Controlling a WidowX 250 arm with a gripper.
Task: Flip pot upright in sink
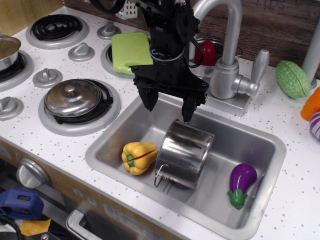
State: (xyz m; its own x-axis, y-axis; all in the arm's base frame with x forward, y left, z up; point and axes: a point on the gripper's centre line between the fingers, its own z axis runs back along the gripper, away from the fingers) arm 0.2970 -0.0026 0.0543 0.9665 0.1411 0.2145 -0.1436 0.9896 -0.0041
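The shiny steel pot point(183, 152) lies on its side in the sink point(240, 137), its curved wall facing up, a wire loop handle at its lower left. My gripper point(168, 106) hangs open just above and behind the pot, the right fingertip point(188, 115) close to the pot's upper rim, the left fingertip point(149, 103) off to the pot's upper left. Nothing is between the fingers.
A yellow toy pepper point(138, 157) lies against the pot's left side; a purple eggplant point(241, 183) lies at the sink's right. The faucet point(227, 50) stands behind the sink. A lid point(73, 97) sits on the front burner; a green board point(131, 51) behind.
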